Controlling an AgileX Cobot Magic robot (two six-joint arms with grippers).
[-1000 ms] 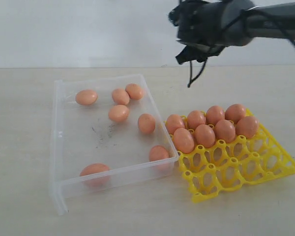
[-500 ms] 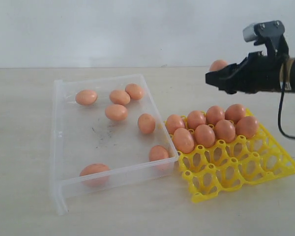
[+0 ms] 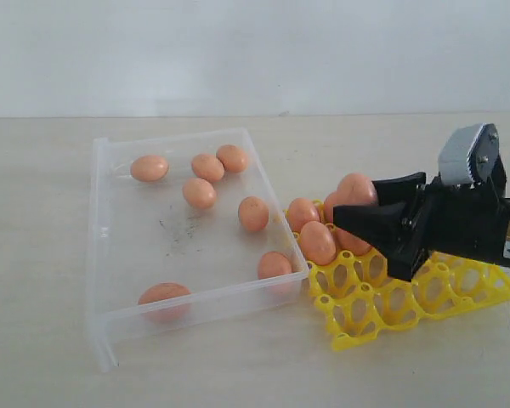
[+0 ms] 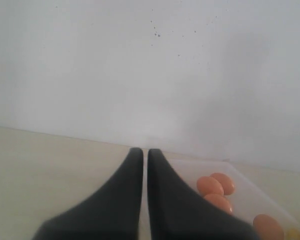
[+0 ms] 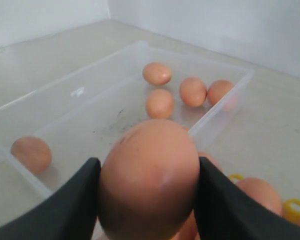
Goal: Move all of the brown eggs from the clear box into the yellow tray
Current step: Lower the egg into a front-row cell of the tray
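Right gripper is down low over the yellow tray; half a second ago it was well above the tray's far right side, a second ago higher and more central. Its fingers are clamped on either side of one held egg, long axis roughly upright in the right wrist view. That egg now sits over the tray's back rows, just beside the eggs already seated there; cannot tell if it touches a cup or a neighbour. The arm now hides most of the tray's filled cups, so only two seated eggs at the tray's left end show clearly; the front rows of cups show bare. The clear box is in the same place on the table, touching the tray's left corner, with seven brown eggs loose inside: three along the far wall, two mid-floor, two against the near wall. Their layout is about as before; one mid-floor egg has drifted slightly left. Left gripper is out of the exterior view; its wrist view shows the fingers nearly together with only a thin slit, holding nothing, pointed at the box's far end.
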